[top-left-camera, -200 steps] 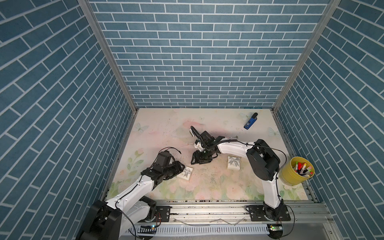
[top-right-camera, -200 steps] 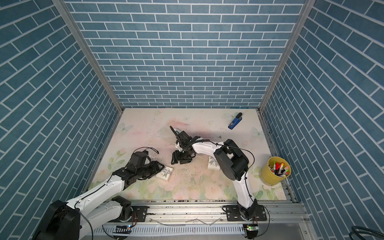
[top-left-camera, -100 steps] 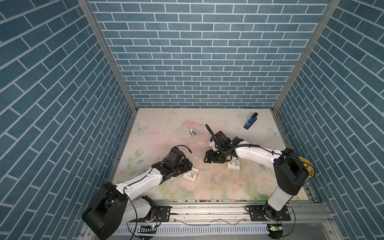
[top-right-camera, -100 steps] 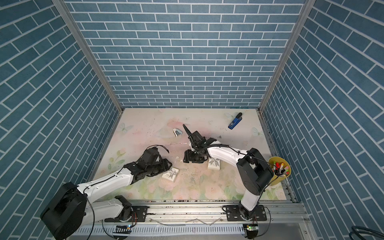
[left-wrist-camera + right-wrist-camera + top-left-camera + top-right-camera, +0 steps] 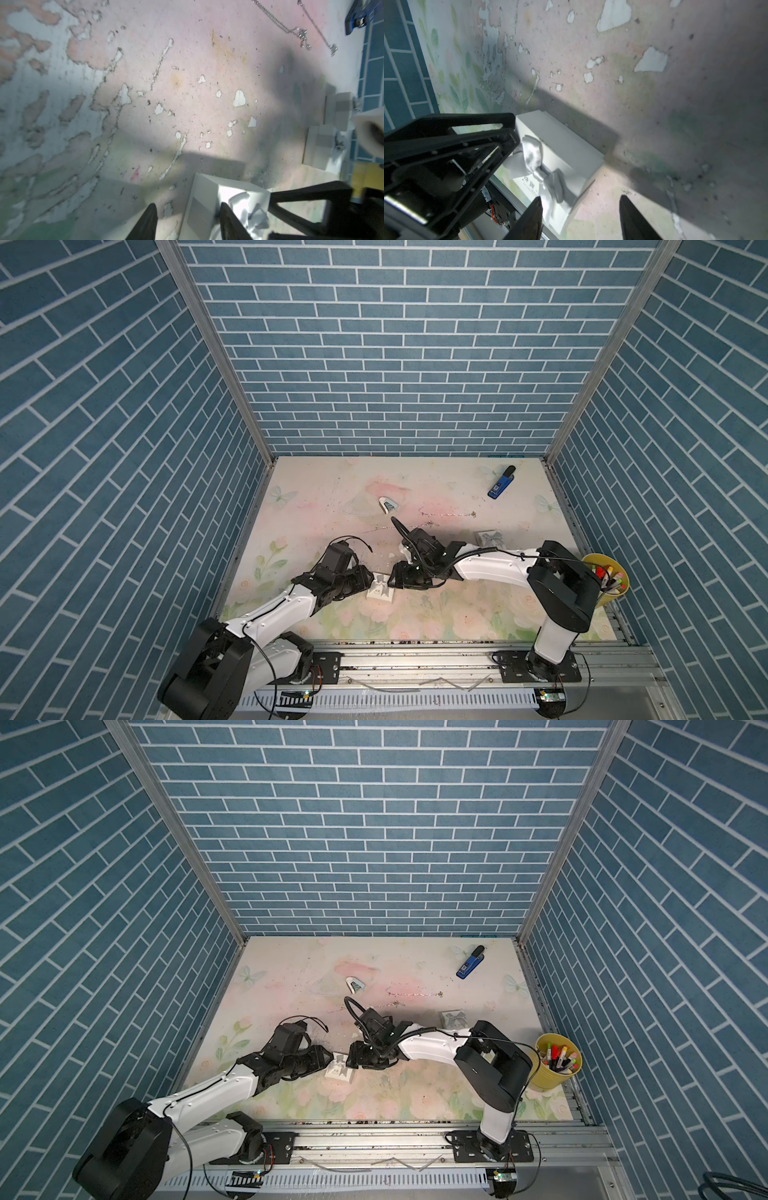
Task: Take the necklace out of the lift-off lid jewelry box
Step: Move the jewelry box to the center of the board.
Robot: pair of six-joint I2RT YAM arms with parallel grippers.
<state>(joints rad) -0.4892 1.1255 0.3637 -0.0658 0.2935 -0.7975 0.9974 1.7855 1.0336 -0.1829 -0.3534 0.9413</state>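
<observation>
On the floral worktop [image 5: 332,497], the left gripper [image 5: 188,205] is released, jaws apart. One finger [image 5: 148,220] stands clear of the white jewelry box [image 5: 380,593] and the other is over its bowed lid. The box sits near the front middle between both arms, lid on, so any necklace inside is hidden. The right gripper [image 5: 581,197] is likewise released, straddling a corner of the box. Farther back, two thin chains [image 5: 446,514] lie on the worktop. To the right are a second bow-topped box [image 5: 490,537] and a yellow cup [image 5: 602,599] of markers.
</observation>
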